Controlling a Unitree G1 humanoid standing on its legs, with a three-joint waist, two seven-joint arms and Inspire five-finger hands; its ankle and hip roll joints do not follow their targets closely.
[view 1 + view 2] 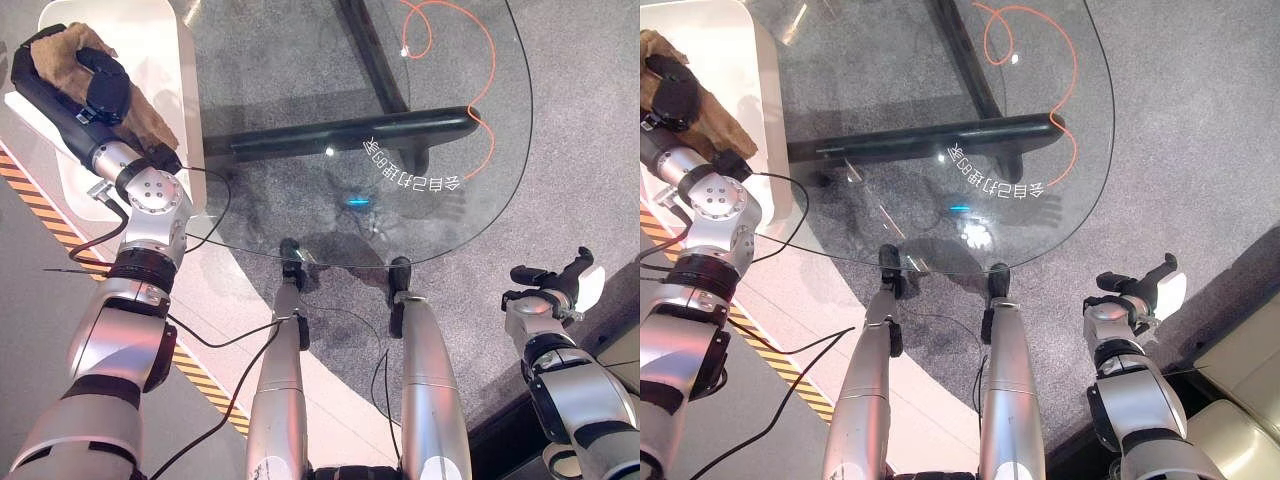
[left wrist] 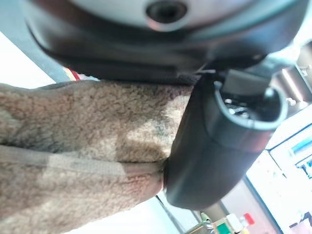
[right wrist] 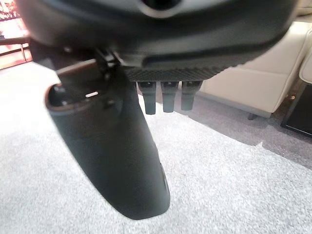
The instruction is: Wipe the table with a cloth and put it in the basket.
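1. Left wrist view puts the cloth (image 2: 83, 146) right in front of me: a tan, fleecy fabric pressed against the dark bulk of the left robot hand (image 2: 219, 151), whose thumb lies against its edge.
2. From the head camera I see the same cloth (image 1: 135, 95) bunched under and around the left robot hand (image 1: 95, 85), with brown folds sticking out past the hand on both sides. The fingers look curled into the fabric, so I read it as gripping the cloth.
3. That hand and cloth sit over a white rounded surface (image 1: 165, 60) at the robot's far left, just beside the glass bench (image 1: 300, 90) and not on it.
4. The bench top is clear glass with a rounded edge; through it I see its dark frame bar (image 1: 340, 130) and grey carpet (image 1: 580, 120) below.
5. An orange printed line loops on the far right part of the glass.
6. A yellow-and-black striped strip (image 1: 40, 215) runs along the floor to the left.
7. My right robot hand (image 1: 550, 285) hangs low on the right, well apart from the bench, fingers relaxed and holding nothing; its wrist view shows carpet and a pale sofa (image 3: 253, 92).
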